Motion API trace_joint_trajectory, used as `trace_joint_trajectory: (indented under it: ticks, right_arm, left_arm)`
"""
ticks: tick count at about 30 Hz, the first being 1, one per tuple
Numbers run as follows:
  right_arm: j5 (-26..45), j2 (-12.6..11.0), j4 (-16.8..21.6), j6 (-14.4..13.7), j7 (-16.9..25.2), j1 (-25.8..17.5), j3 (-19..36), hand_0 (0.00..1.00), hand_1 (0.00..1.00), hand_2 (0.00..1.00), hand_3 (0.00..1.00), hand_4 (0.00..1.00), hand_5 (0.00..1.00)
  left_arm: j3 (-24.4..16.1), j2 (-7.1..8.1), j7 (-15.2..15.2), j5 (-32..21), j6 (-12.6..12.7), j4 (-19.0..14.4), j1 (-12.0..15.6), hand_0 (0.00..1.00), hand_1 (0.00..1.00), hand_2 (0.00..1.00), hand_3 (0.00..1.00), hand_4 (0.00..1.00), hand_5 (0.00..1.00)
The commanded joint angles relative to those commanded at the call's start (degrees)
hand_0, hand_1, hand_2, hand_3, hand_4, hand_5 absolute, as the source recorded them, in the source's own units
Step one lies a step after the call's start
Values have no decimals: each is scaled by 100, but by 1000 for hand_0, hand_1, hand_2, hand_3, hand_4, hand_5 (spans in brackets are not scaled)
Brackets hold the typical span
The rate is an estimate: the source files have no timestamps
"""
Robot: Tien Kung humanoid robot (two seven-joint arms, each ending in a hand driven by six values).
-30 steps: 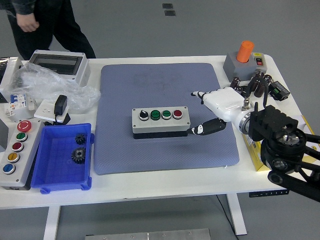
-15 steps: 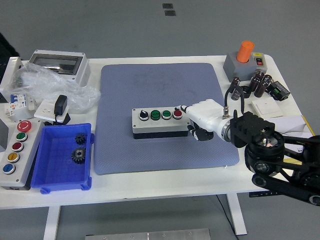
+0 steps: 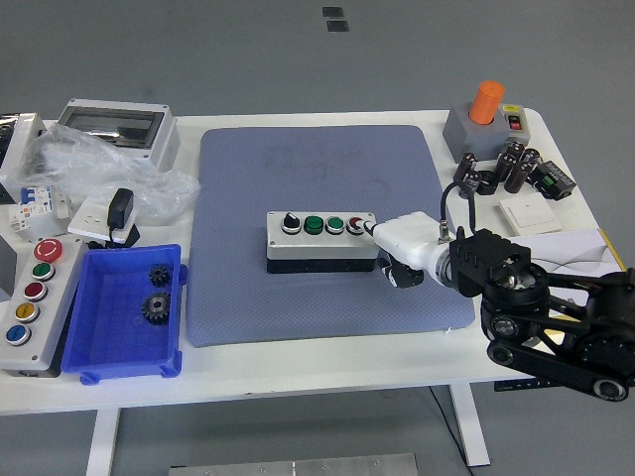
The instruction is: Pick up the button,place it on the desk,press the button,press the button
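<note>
A grey button box (image 3: 319, 241) with a black switch, two green buttons and a red button lies on the blue mat (image 3: 317, 169) at mid-table. My right hand (image 3: 389, 241), white with black tips, comes in from the right and rests against the box's right end. One fingertip lies on the red button at the right end of the row. The thumb curls below, against the box's right side. The hand holds nothing. My left arm is out of view.
A blue bin (image 3: 119, 312) with two gears sits at the front left. A second button box (image 3: 30, 297) stands beside it. A grey enclosure (image 3: 114, 127) and plastic bag are at back left. A grey device with an orange cylinder on top and small parts are at back right.
My right hand swung in from the right and down onto the red button. The box shifted slightly up and right. The person at the back left walked out of view.
</note>
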Motion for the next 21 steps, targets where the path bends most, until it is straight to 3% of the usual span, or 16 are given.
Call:
trace_joint_trajectory:
  ticks: [7,11,17,21]
  right_arm:
    - [81,-7,38,21,46,31,-35,450,445,281,964,349,2]
    - [23,-75,143,-134,134,25,85,450,445,281,964,349,2]
    - [24,-227,315,-648,428,-26,523,442,436,278,960,361,2]
    - [167,-261,260,-1146,811,-192,885,431,426,274,954,363,2]
  left_arm:
    - [-40,-3,-3,35,-4,-1,-1,601,643,598,612,548,403]
    - [-29,-8,-1,20,-4,1,2,601,643,598,612,548,403]
    - [9,-9,-2,-28,-4,6,8,601,643,598,612,548,403]
    - [19,-12,1,-35,-4,7,11,601,643,599,611,549,402]
